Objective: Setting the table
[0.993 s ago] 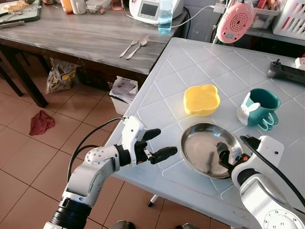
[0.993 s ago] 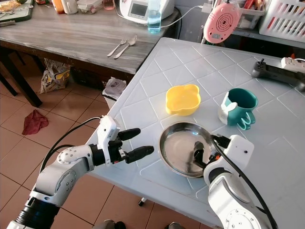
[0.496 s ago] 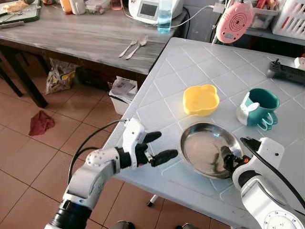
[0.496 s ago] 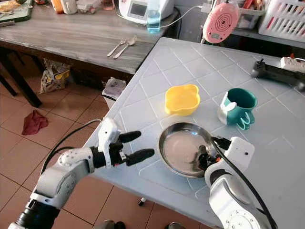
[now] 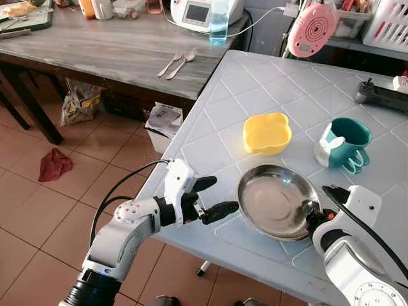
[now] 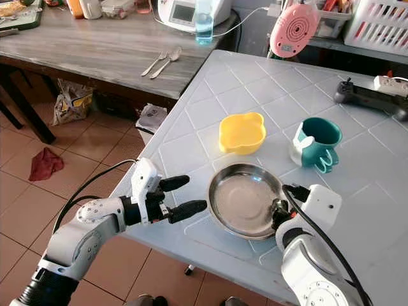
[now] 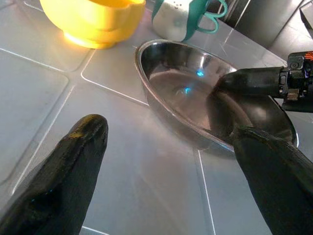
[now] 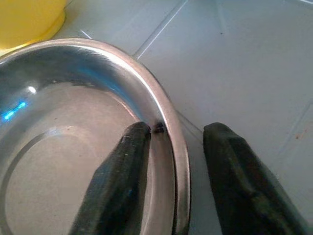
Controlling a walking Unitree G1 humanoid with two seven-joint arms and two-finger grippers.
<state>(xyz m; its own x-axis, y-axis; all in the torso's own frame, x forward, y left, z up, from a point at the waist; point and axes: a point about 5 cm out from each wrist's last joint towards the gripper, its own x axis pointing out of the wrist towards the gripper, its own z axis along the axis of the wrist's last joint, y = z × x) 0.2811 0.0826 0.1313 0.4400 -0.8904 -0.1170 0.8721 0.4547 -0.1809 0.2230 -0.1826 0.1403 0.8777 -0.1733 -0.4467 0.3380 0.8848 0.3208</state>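
A shiny steel plate [image 5: 274, 201] lies near the front edge of the white tiled table [image 5: 255, 95]. Behind it stand a yellow bowl [image 5: 268, 132] and a teal mug [image 5: 344, 143]. My right gripper [image 8: 178, 142] is open at the plate's right rim, one finger [image 8: 122, 171] inside the plate and the other on the tabletop outside. My left gripper [image 5: 223, 194] hovers open at the table's front edge, left of the plate, its fingers [image 7: 83, 137] pointing toward it. A fork and spoon [image 5: 178, 62] lie on the wooden table [image 5: 115, 44] to the left.
A water bottle [image 5: 218, 22] and a white appliance stand at the back of the wooden table. A pink device [image 5: 312, 29] and a black controller [image 5: 382, 95] sit at the white table's far side. A red cloth [image 5: 54, 164] and bags lie on the tiled floor.
My right gripper has shifted only slightly at the plate's right rim, which sits between the fingers. The left gripper has barely moved.
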